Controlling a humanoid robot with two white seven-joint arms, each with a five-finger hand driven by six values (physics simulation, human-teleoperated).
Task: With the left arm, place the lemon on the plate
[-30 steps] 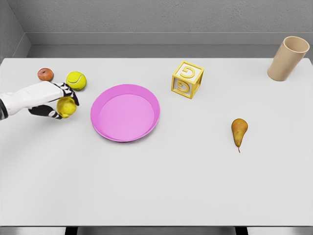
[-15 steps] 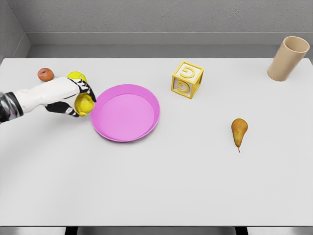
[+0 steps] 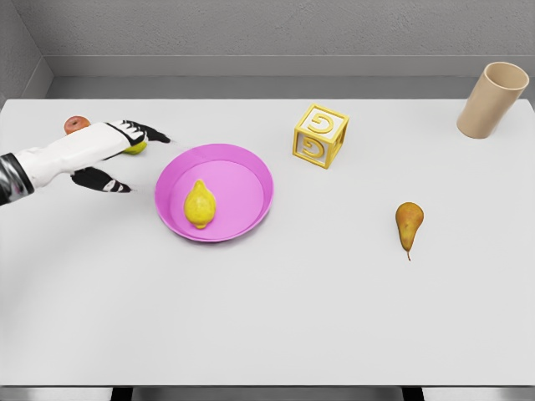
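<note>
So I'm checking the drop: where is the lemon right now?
In the head view, the lemon lies in the left half of the pink plate, to the right of the open left hand.

One lemon (image 3: 200, 204), one plate (image 3: 251, 171), one pear (image 3: 409, 223), one cup (image 3: 492, 100), one block (image 3: 320, 135).

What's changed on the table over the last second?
The left hand carried the lemon rightward to the pink plate, then let go; its fingers are now spread beside the plate and the lemon lies inside. The tennis ball, block, pear and cup stayed put.
</note>
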